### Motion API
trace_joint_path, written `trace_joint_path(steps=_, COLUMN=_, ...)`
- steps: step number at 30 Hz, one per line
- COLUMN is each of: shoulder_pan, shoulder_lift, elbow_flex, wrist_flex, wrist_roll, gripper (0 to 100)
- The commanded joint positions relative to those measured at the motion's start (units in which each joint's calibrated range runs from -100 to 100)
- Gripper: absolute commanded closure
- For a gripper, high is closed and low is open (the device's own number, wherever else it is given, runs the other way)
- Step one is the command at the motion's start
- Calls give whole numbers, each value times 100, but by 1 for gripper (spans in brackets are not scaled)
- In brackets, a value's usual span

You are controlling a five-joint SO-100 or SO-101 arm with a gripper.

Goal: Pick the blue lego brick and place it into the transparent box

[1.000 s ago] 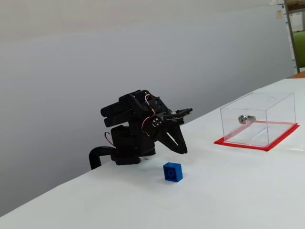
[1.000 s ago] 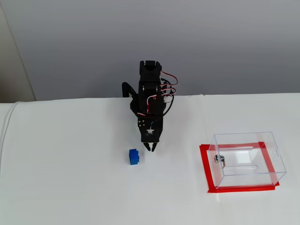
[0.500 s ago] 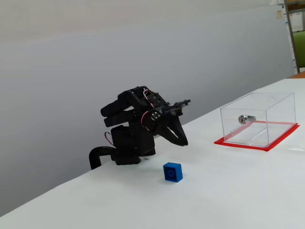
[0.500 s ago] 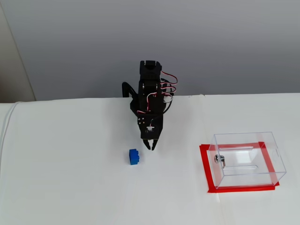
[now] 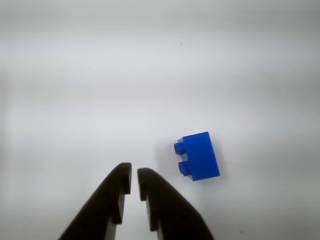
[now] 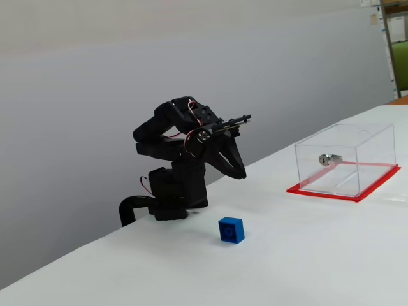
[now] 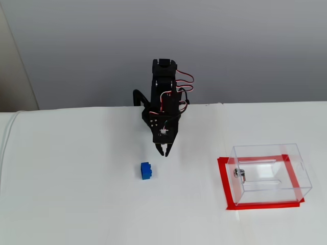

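Note:
The blue lego brick (image 5: 200,156) lies on the white table, studs facing left in the wrist view. My gripper (image 5: 134,172) hangs above the table, empty, its fingers nearly together with a thin gap. The brick is to the right of the fingertips and slightly beyond them in the wrist view. In both fixed views the gripper (image 6: 239,173) (image 7: 164,152) points down, apart from the brick (image 6: 231,230) (image 7: 146,171). The transparent box (image 6: 347,159) (image 7: 271,173) stands on its red base (image 6: 299,189) at the right, far from the gripper.
A small silver metal lock (image 6: 329,159) (image 7: 240,174) sits in the box's side wall. The arm's black base (image 6: 169,197) stands at the table's back edge by the grey wall. The table edge runs along the left in a fixed view (image 7: 7,138).

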Motion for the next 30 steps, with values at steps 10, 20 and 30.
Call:
trace_joint_path(steps=10, shoulder_pan=1944, shoulder_lift=455, elbow_flex=-603, wrist_flex=54, wrist_roll=-28, gripper=98)
trace_joint_path(steps=20, shoulder_pan=2721, shoulder_lift=1380, elbow_flex=-875, wrist_flex=-50, wrist_roll=-28, gripper=98)
trace_joint_path(steps=30, shoulder_pan=2410, shoulder_lift=2313, elbow_flex=-1092, wrist_flex=-494, wrist_roll=29, gripper=92)
